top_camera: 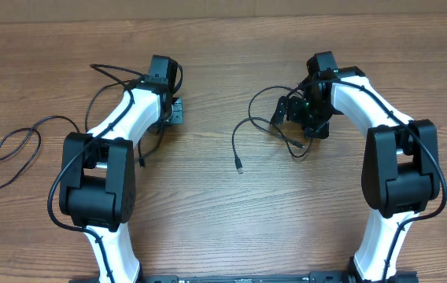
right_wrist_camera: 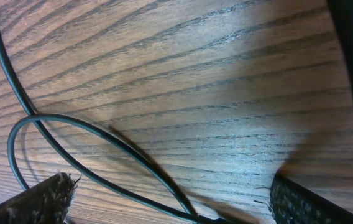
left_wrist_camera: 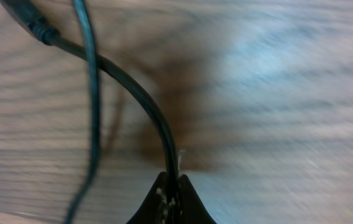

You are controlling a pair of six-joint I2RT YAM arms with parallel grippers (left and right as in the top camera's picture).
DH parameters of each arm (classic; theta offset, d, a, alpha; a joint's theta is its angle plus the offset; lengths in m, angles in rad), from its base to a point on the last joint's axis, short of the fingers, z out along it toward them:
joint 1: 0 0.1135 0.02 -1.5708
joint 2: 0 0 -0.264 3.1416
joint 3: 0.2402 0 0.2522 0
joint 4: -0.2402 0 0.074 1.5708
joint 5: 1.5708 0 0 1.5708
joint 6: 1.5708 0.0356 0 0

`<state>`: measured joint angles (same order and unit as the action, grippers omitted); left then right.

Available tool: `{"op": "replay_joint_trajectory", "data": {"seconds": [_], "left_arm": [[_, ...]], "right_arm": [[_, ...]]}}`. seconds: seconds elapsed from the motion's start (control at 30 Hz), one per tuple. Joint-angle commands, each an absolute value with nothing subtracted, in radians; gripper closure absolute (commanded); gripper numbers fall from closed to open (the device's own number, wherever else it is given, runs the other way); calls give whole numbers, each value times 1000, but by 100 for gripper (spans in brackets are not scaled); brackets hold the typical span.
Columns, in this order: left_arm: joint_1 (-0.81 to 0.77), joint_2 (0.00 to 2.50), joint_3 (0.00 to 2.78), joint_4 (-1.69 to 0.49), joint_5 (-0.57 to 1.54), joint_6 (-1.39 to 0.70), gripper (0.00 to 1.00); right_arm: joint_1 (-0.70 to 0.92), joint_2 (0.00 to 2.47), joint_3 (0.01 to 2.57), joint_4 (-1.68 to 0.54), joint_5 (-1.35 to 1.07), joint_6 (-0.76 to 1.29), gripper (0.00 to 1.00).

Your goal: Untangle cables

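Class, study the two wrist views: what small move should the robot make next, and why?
Probably carry the left gripper's cable further left: the right gripper's fingers stand open either side of a cable loop lying on the table, while the left gripper is already shut on a second cable. The two are separate cords.

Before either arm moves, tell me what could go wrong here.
The left gripper pinches a cable only at its fingertips; a pull could slip it free. The right gripper stands open over a cable loop with crossed strands; closing there might catch both strands and tighten the tangle.
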<state>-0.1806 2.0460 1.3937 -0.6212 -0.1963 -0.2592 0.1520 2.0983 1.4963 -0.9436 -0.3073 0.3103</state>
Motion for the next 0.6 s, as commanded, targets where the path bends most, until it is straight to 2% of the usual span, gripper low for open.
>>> {"op": "replay_joint_trajectory", "data": {"seconds": [0.0,0.27,0.57], "left_arm": [[-155,2024,1353,-556,-372,-270,96],[-77,2024,1269,-386,-377,-270,96],[66,2024,1267,-344,-377,-270,96]], "right_arm": [[150,2093,1491,-944,-297,310,0],[150,2093,1491,-944,-297,310,0],[150,2093,1491,-944,-297,309,0]]}}
